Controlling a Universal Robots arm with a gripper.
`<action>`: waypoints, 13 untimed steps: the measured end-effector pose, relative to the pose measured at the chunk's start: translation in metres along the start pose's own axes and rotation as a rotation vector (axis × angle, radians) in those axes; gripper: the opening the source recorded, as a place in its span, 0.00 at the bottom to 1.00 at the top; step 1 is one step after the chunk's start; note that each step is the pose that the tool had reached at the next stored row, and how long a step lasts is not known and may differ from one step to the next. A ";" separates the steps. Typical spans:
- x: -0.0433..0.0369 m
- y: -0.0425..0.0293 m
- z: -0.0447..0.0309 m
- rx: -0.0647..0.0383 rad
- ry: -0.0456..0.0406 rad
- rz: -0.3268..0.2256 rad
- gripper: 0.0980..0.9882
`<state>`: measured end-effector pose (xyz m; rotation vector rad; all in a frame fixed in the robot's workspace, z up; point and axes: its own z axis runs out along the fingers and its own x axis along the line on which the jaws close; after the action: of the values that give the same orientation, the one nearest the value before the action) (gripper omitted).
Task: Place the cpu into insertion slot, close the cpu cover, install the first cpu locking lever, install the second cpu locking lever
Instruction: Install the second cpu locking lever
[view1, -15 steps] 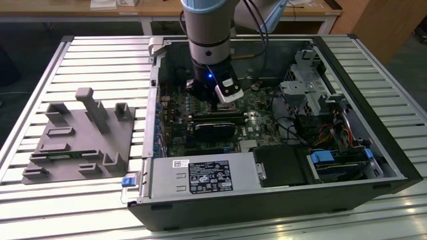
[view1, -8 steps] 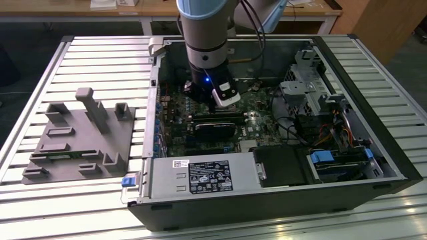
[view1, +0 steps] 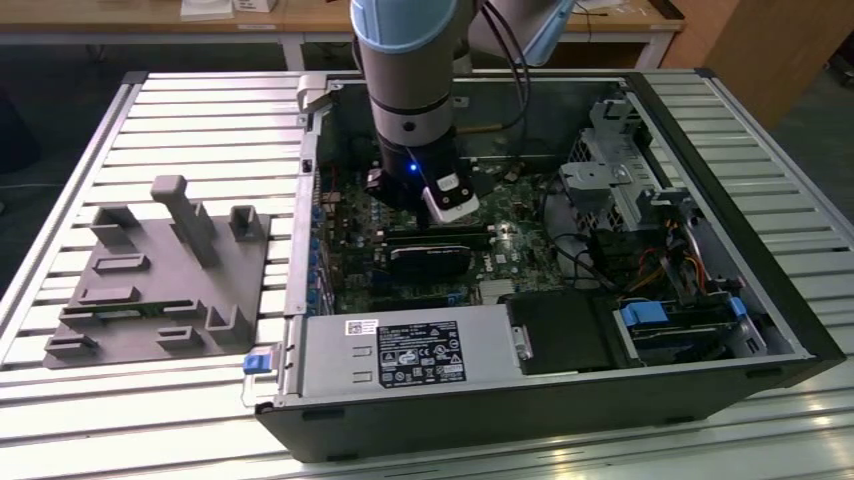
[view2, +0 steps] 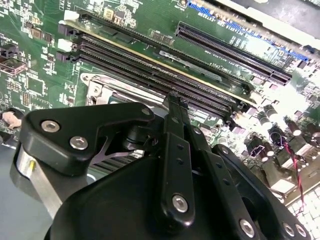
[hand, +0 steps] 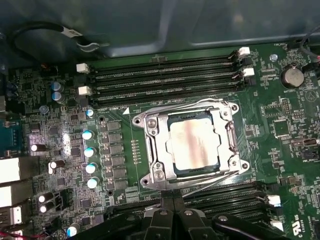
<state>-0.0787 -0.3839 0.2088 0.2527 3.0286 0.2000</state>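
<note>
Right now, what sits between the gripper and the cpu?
In the first wrist view, the cover's near edge, crossed lever wires and part of a memory slot row lie between the gripper and the cpu.

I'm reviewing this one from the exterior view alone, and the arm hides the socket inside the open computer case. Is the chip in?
Observer: Yes. In the first wrist view, the small square cpu with the dull silver-grey top sits in the black insertion slot.
Operator: And the cover?
Observer: The thin silver metal cpu cover frame lies flat around the chip, not raised.
Operator: Where is the end effector?
Observer: The black end effector is just beside the cover's edge, above the long black memory slots.
</note>
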 end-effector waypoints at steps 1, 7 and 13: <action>-0.0001 -0.0013 -0.0001 -0.008 0.0014 0.001 0.01; 0.0009 -0.0075 0.0001 -0.034 0.0055 0.004 0.01; 0.0088 -0.0099 0.0024 -0.040 0.0065 0.004 0.01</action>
<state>-0.0887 -0.3917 0.2043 0.2560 3.0270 0.2623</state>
